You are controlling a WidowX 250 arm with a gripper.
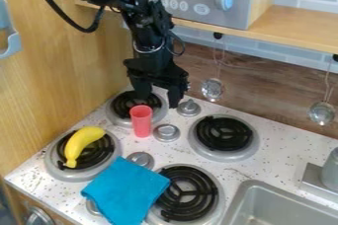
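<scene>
By the clock around the red cup (pixel 141 121): at six, see a blue cloth (pixel 127 190), overlapping a black coil burner (pixel 191 192); at eight, a banana (pixel 80 144) on another coil. At centre, find the cup upright on the speckled bench (pixel 267 162). Just beyond, toward one, find the claw (pixel 158 98) spread, grasping nothing.

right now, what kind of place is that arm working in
It looks like a kitchen, probably a toy or mock-up one: there is a stove top with black coil burners, a sink at the lower right, and what appears to be a microwave above.
</scene>
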